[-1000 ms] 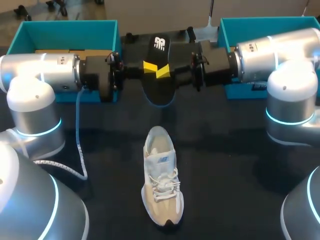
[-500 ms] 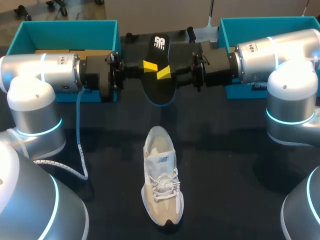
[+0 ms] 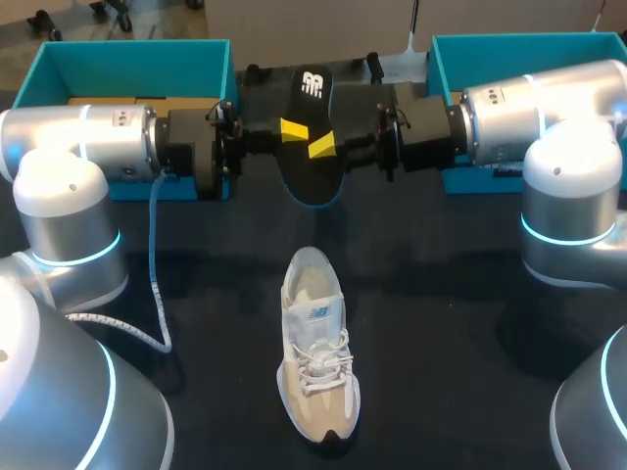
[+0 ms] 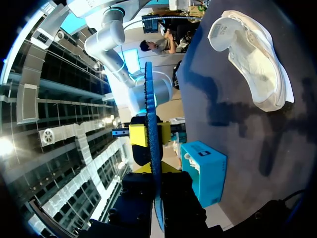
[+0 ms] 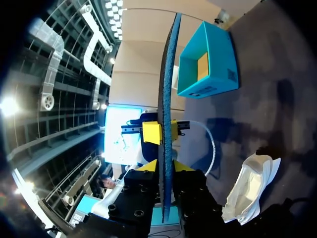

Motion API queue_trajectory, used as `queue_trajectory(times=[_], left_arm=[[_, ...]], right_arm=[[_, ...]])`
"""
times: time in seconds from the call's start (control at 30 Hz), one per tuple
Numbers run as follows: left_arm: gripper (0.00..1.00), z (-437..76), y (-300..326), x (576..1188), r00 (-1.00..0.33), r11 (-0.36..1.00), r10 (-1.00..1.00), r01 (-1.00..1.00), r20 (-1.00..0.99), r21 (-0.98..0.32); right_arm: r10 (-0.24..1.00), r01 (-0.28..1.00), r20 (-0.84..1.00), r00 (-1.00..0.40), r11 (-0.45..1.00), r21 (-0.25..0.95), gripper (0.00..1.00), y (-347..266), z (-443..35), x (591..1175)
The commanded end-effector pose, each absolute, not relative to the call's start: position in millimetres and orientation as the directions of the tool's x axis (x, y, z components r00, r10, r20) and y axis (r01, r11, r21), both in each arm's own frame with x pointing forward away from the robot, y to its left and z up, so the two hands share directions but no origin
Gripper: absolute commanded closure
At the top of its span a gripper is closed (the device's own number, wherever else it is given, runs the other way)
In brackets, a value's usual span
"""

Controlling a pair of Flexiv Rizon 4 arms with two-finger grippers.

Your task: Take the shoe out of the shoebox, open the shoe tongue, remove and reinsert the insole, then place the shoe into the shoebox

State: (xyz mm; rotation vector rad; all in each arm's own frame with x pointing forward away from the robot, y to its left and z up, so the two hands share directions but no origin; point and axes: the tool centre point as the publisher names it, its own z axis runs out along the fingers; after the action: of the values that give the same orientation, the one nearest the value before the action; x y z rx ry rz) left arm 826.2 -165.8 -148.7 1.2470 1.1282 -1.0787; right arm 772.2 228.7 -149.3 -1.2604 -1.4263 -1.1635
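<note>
Done: shoe (image 3: 315, 352) out; insole (image 3: 313, 176) out
Jaws: left jaws, right jaws both pinch insole
To do: insole back in; shoe into shoebox (image 3: 132, 64)

Black insole (image 3: 312, 127) with blue underside, lifted off the tabletop (image 3: 470, 372), pinched flat between left hand (image 3: 291, 130) and right hand (image 3: 321, 146). White and beige laced shoe (image 3: 317, 357) upright on its sole, well apart from both hands, heel opening toward them. Open teal shoebox half (image 3: 127, 61) behind the left hand, cardboard inside; matching half (image 3: 509, 49) behind the right hand.
</note>
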Motion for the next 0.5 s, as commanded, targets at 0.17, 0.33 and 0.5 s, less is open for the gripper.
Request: queue_trajectory(times=[0.17,0.33,0.5], left_arm=[[1.0,-149.4,-167.1,826.0,0.139,0.039,0.007,0.99,-0.99,0.139],[1.0,-149.4,-167.1,826.0,0.139,0.039,0.007,0.99,-0.99,0.139],[1.0,-149.4,-167.1,826.0,0.139,0.039,0.007,0.99,-0.99,0.139]], right_arm=[[0.164,0.994,0.981,-0.108,0.046,0.101,0.86,230.7,-149.9,773.9],[0.162,0.993,0.981,-0.11,0.05,0.103,0.93,231.0,-150.1,775.4],[0.161,0.993,0.981,-0.11,0.049,0.104,1.0,230.7,-150.2,777.0]])
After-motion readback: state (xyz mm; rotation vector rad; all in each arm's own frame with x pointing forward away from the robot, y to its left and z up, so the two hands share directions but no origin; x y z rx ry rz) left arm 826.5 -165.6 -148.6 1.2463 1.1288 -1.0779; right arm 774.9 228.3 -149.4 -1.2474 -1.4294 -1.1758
